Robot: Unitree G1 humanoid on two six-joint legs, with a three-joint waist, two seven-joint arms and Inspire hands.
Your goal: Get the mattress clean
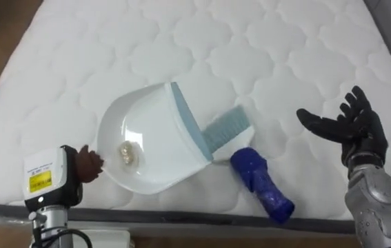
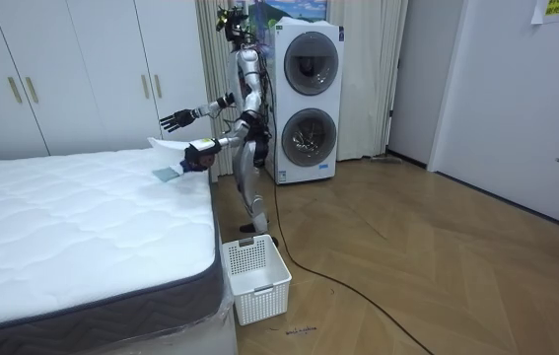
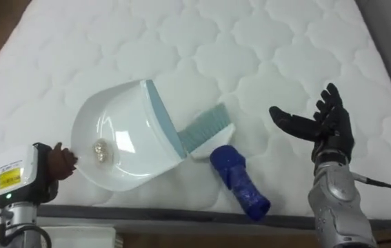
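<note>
Right, left eye view first: my left hand (image 1: 88,164) sits at the lower left, its brown fingers curled tight on the rear rim of the white plastic dustpan with the grey-blue lip (image 1: 150,138). The pan is held above the white quilted mattress (image 1: 264,48), near the front edge. A small pale crumpled scrap (image 1: 127,151) lies inside the pan, at the back by my fingers. The hand brush with teal bristles and a dark blue handle (image 1: 250,169) lies just beside the pan's lip, bristles against it and handle pointing towards the mattress edge. My right hand (image 1: 350,127) hovers over the mattress on the right, black fingers spread apart, holding nothing.

Over to the room view: I stand at the corner of the bed, right arm stretched out over it, left arm lower at the edge. A white slatted plastic basket (image 2: 254,278) stands on the wooden floor by the bed, and two stacked white washing machines (image 2: 306,104) stand behind me.

Right eye view: same layout, with the brush handle's tip close to the mattress's front edge.
</note>
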